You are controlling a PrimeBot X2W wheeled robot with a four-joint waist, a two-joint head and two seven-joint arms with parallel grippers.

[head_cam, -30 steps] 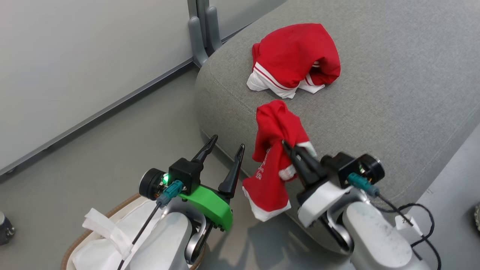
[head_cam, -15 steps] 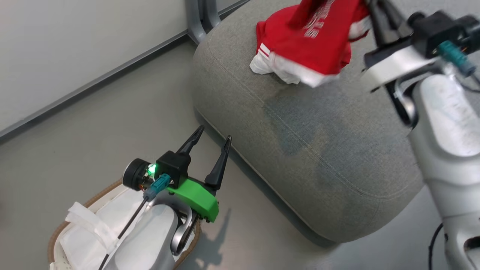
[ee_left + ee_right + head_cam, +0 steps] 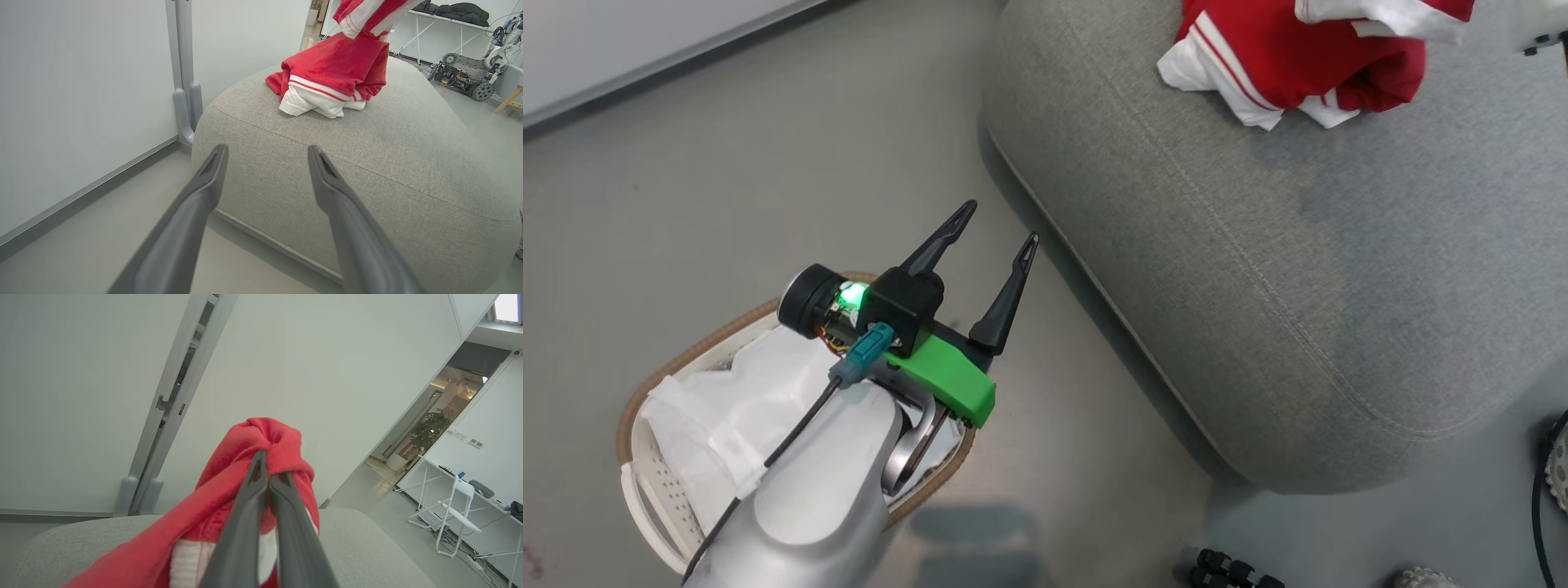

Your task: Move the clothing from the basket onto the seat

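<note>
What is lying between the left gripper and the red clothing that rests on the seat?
Only the bare grey seat: in the left wrist view, the stretch from the left gripper to the clothing holds no other object.

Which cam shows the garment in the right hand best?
Right wrist view: the held garment sits centred, red fabric bunched in the shut right hand. Left wrist view catches its striped end hanging over the other garment on the seat. Head view has a white hem at its top edge.

The left gripper (image 3: 1002,220) has long tapered black fingers (image 3: 1001,310) on a green bracket (image 3: 947,380); behind it, a teal-plugged black cable (image 3: 860,362) and silver forearm (image 3: 825,482).
</note>
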